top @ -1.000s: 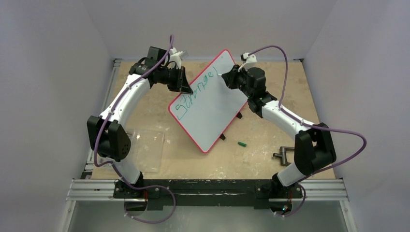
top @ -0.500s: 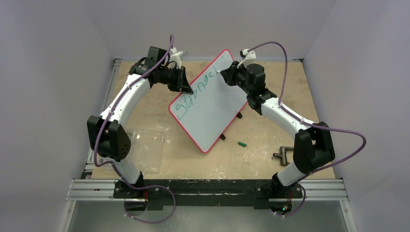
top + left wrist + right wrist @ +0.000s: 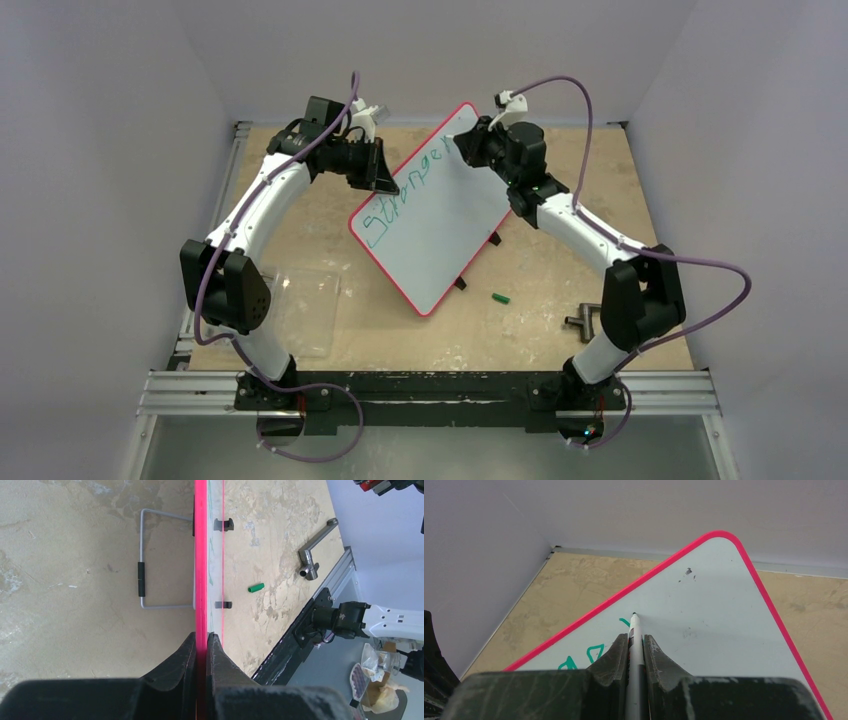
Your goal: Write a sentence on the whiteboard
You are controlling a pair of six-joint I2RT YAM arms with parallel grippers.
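Note:
The whiteboard (image 3: 440, 225), white with a red rim, stands tilted in the middle of the table. Green letters reading "Stronger" (image 3: 405, 190) run along its upper left side; this is all of the sentence that shows. My left gripper (image 3: 386, 181) is shut on the board's left rim. In the left wrist view the rim (image 3: 200, 555) runs edge-on out of the gripper (image 3: 201, 637). My right gripper (image 3: 463, 147) is shut on a marker (image 3: 635, 630). The marker's tip touches the whiteboard (image 3: 704, 615) just past the last green strokes (image 3: 595, 652), near the top corner.
A clear plastic sheet (image 3: 305, 305) lies at the near left. A green marker cap (image 3: 501, 298) and a metal handle (image 3: 588, 318) lie at the near right. A wire stand (image 3: 142, 560) props the board from behind. Grey walls close in the table on three sides.
My right gripper has carried the marker up the board toward its top corner, and the last green letter has gained a stroke. The left arm and the board have stayed still.

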